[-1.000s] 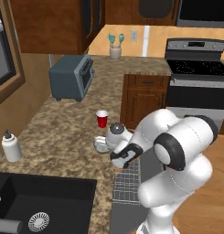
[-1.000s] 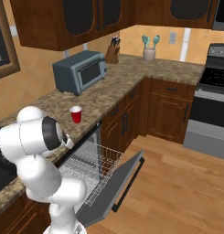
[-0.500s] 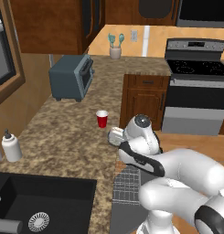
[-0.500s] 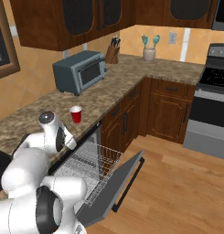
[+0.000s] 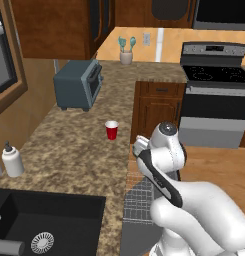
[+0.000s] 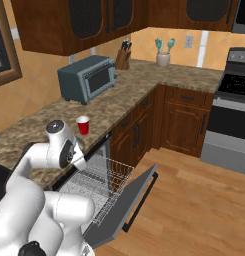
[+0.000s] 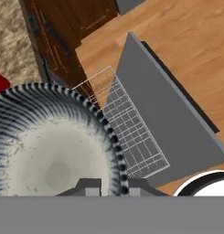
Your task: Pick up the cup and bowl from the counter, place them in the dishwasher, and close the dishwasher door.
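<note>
The gripper (image 7: 109,186), nearly closed, pinches the rim of the bowl (image 7: 54,155), whose round hollow faces the hand camera (no long axis). The bowl hangs above the wire rack (image 7: 127,128) beside the open dishwasher door (image 7: 173,123).

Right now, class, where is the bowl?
In the hand view, the bowl is pinched by its rim in the gripper, above the rack and open dishwasher door.
</note>
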### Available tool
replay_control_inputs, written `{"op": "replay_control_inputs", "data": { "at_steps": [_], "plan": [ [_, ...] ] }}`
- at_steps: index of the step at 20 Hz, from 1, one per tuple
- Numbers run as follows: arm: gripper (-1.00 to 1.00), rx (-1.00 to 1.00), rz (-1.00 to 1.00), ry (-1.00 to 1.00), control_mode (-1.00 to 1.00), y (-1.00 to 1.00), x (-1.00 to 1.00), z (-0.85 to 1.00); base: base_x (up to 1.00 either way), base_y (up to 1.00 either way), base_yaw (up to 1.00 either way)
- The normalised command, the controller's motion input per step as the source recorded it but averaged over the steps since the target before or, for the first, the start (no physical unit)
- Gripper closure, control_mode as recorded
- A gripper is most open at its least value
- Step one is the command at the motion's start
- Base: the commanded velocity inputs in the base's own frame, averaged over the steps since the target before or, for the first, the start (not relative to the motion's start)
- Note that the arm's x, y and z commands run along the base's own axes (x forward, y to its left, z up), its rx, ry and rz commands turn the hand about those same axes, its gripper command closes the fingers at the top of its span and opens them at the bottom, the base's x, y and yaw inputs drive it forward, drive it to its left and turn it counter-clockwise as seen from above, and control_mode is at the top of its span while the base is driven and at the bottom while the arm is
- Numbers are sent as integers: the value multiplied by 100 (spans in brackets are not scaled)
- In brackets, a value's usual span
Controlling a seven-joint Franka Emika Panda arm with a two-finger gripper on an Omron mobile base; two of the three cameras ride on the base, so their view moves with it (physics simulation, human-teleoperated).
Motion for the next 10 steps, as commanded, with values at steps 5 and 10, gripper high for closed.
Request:
{"op": "replay_control_inputs", "data": {
  "at_steps": [5,10],
  "plan": [
    [100,10,-6,0,-100,-28,-25,0,0,0,0],
    [100,20,-21,0,-100,-2,-10,-5,0,0,0]
  ]
}}
